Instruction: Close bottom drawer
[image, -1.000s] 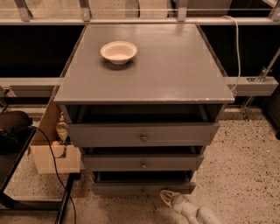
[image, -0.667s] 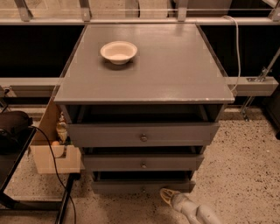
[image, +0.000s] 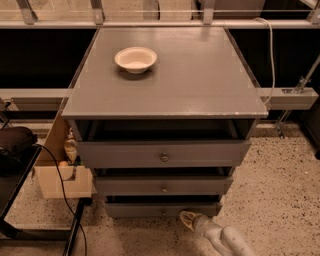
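Note:
A grey cabinet has three drawers, all pulled out a little. The bottom drawer is the slimmest front, lowest near the floor, with a small round knob on it. My gripper, pale with a tan tip, reaches up from the lower right. Its tip is just in front of the bottom drawer's front, to the right of the knob. I cannot tell whether it touches the front.
A cream bowl sits on the cabinet top. A cardboard box and a black cable are at the cabinet's left. A black stand is at far left. The floor is speckled terrazzo.

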